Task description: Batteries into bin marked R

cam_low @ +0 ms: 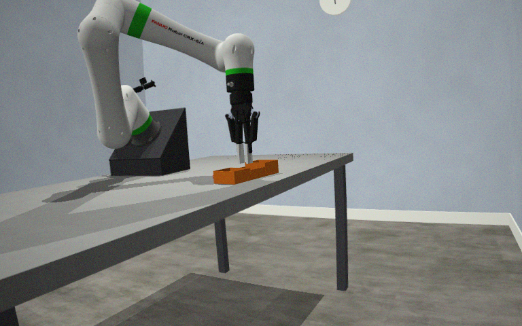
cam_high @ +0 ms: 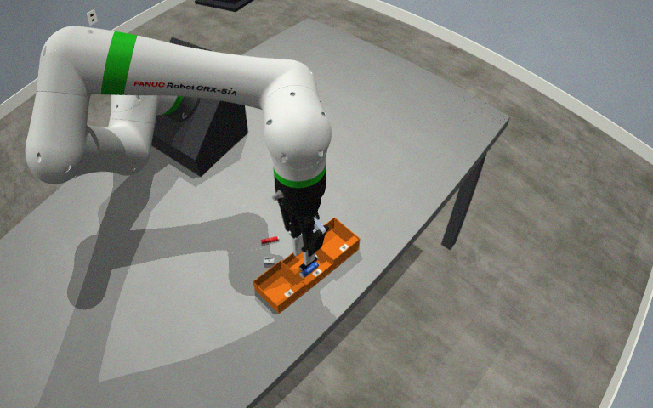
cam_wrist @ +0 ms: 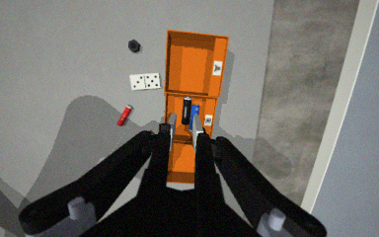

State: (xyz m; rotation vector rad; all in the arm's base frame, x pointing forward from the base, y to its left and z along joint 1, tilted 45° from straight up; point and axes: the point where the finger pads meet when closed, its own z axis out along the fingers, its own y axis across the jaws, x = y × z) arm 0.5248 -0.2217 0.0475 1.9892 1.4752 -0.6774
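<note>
Three orange bins stand in a row near the table's right edge (cam_high: 308,264). In the wrist view the middle bin (cam_wrist: 189,118) holds a black battery (cam_wrist: 186,110) and a blue battery (cam_wrist: 191,118) lying side by side. The blue battery also shows in the top view (cam_high: 309,268). My gripper (cam_wrist: 185,121) hangs just above this bin, fingers slightly apart with nothing between them; it also shows in the top and exterior views (cam_high: 307,257) (cam_low: 245,158). A red battery (cam_wrist: 124,115) (cam_high: 269,239) lies on the table left of the bins. The bin labels are too small to read.
A white domino (cam_wrist: 145,81) (cam_high: 269,260) and a small black nut (cam_wrist: 133,45) lie on the table left of the bins. The far bin (cam_wrist: 195,64) looks empty. The table's edge runs close along the right of the bins. The robot base (cam_high: 201,139) stands at the back.
</note>
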